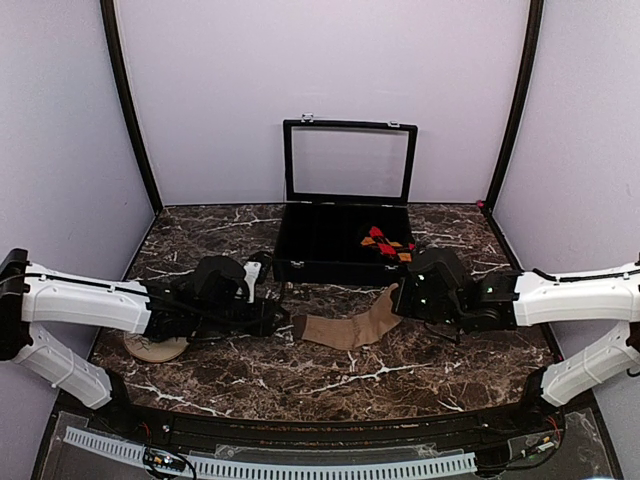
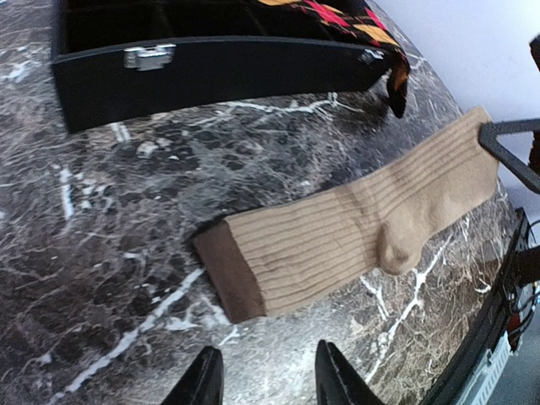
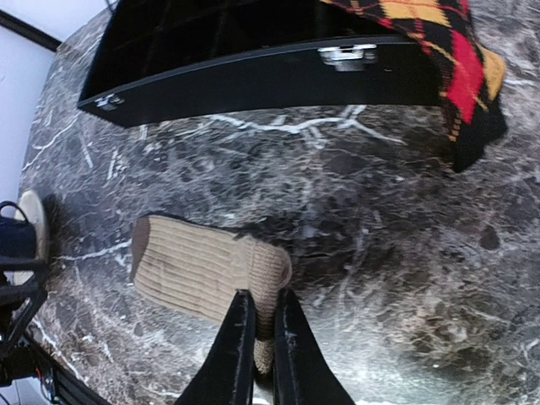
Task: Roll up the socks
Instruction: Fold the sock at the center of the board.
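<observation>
Both are light and limp: the tan sock (image 1: 345, 328) lies flat at the counter's (image 1: 200, 385) centre, right hand (image 3: 257, 337) clamped on its right end; the argyle sock (image 1: 388, 245) drapes over the case's (image 1: 300, 268) front edge. Left hand (image 2: 266, 375) hovers part-open and empty by the cuff (image 2: 226, 274), the likely hold.

The worktop (image 1: 400, 375) looks like dark, white-veined marble, smooth with a slight sheen. The tan sock (image 2: 337, 236) is matt ribbed knit cloth, and the argyle sock (image 3: 447, 59) a finer knit. The case (image 2: 211, 80) is smooth black, its latch (image 2: 150, 56) shiny metal.
</observation>
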Controlling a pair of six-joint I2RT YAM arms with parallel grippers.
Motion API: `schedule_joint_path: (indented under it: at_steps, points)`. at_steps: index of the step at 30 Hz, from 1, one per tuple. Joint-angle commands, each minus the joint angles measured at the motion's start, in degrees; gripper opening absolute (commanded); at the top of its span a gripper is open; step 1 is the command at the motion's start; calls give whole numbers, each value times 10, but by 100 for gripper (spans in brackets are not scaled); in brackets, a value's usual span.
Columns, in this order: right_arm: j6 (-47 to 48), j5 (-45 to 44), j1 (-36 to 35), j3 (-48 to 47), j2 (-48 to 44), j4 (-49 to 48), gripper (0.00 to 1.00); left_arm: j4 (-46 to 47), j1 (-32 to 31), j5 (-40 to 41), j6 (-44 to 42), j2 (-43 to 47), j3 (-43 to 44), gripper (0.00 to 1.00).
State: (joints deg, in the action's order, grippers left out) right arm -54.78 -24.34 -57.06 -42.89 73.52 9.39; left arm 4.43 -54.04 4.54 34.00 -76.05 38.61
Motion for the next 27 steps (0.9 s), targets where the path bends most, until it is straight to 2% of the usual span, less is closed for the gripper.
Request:
schedule_joint_path:
  at_steps: [1,18,27]
  points:
    - [-13,-27,13,18,-15,21,9,35,-18,-41,-38,-51,47,40]
    - [-11,-1,14,25,-14,35,11,6,-35,-59,-67,-219,158,39]
    - [-9,-1,15,8,-3,43,11,-15,-35,-48,-66,-265,189,30]
